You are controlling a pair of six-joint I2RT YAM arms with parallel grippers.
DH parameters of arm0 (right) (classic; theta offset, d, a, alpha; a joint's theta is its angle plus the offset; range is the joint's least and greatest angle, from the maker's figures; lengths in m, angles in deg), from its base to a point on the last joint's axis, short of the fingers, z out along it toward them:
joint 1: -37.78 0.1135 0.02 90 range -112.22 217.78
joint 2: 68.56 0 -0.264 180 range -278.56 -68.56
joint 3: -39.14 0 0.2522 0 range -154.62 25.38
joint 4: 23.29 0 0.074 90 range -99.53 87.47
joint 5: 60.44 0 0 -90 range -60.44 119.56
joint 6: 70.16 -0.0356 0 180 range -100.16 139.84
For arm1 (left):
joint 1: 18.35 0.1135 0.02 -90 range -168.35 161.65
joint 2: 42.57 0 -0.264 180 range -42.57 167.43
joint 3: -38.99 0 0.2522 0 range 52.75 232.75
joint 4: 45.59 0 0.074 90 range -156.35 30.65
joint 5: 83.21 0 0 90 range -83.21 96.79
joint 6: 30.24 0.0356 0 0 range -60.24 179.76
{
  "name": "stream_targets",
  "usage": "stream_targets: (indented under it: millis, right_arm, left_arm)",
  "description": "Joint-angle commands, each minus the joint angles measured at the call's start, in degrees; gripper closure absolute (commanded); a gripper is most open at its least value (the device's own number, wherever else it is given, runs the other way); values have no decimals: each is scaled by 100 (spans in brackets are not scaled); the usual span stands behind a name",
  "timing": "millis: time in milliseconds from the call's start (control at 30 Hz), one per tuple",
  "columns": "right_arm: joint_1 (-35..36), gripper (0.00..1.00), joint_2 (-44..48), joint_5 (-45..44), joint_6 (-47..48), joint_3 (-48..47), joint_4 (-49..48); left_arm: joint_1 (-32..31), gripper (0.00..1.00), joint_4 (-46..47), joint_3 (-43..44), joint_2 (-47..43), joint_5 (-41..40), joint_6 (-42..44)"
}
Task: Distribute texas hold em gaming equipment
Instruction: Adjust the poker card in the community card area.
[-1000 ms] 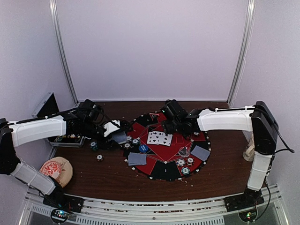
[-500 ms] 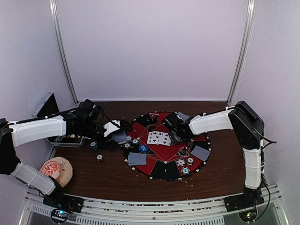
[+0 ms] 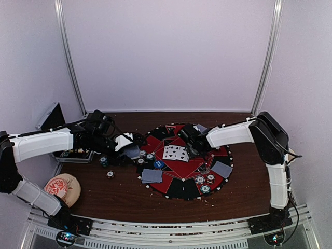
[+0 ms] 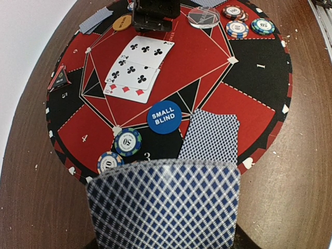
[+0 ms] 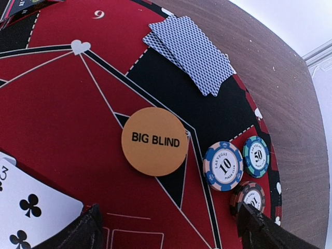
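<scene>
Right gripper (image 5: 171, 232) lower, above orange disc (image 5: 154, 141)

Robot lab booth: plain white walls (image 3: 166, 52), wooden table (image 3: 119, 194), metal mounting rail (image 3: 171, 236)

White-shelled arms (image 3: 41, 144) with black joints and black cables.

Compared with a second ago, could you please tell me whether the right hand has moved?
Yes. In the top view the right hand has dipped a little, beside the face-up cards, which stayed put.
</scene>
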Motion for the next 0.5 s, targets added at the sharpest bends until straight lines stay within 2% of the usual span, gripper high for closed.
stream_targets:
  millis: [0,467]
  right_arm:
    - [-22,9,-201,348,50,-84,-60]
    - [105,8,-118,437,126,-123,-155]
  left_arm:
    - [49,46,203,19,-95,72,-27]
    - [51,46,203,14,-108,71,-28]
